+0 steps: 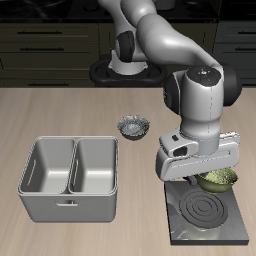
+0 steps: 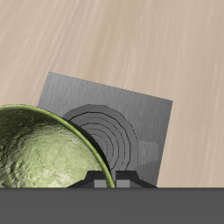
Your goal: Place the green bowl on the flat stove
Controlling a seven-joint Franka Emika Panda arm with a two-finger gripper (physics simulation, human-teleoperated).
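Exterior view: your pincer carries the green bowl above the flat stove, at about one o'clock from the burner rings, so it can be lowered onto them.
Wrist view: fingertips are clamped on the bowl's rim; the bowl hangs at nine o'clock from them, over the stove.

A stove lies at the table's front edge, with a two-compartment basin well apart beside it. A bowl hangs over the stove's back edge, while a second bowl sits farther back.
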